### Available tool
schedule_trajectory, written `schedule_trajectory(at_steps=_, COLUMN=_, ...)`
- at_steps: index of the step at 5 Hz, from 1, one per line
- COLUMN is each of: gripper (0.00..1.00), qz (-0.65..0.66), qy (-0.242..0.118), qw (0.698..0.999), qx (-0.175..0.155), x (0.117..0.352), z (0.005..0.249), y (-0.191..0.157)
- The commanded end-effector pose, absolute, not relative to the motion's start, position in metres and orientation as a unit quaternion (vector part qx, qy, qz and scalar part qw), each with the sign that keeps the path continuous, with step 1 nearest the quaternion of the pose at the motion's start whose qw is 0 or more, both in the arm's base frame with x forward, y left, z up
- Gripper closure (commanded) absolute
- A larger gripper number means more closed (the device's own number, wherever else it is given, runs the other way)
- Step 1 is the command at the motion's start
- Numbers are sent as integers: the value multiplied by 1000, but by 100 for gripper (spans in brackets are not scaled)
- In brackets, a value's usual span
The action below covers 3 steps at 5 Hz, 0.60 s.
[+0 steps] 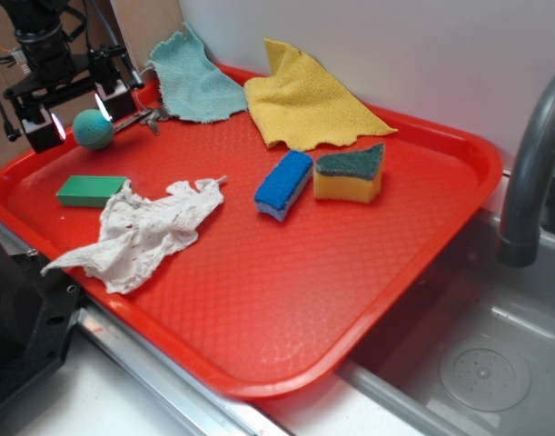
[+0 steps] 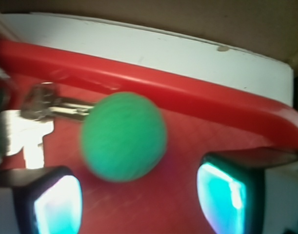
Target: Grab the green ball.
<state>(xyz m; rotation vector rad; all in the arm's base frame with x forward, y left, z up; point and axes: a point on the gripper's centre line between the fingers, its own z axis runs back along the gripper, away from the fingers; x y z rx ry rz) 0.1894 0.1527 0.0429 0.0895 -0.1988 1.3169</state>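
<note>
The ball [image 1: 94,129] sits at the far left corner of the red tray [image 1: 286,300], between the fingers of the gripper [image 1: 79,115], which stand wide, one on each side and not touching it (the wrist view, though blurred, shows a gap at both pads). A metal clip [image 1: 143,118] lies just beside it. A green block [image 1: 90,190] and white rag [image 1: 141,233] lie nearer the front.
</note>
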Motion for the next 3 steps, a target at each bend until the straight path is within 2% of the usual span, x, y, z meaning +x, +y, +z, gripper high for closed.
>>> schedule_trajectory(at_steps=1, gripper=0, qz=602, qy=-96, qw=790, qx=64, x=186, z=33, y=176)
schedule_trajectory(at_steps=2, gripper=100, qz=605, qy=-94, qw=788, qx=68, x=187, z=28, y=174)
schedule_trajectory(at_steps=3, gripper=100, qz=576, qy=-110, qw=807, qx=71, x=194, z=43, y=163)
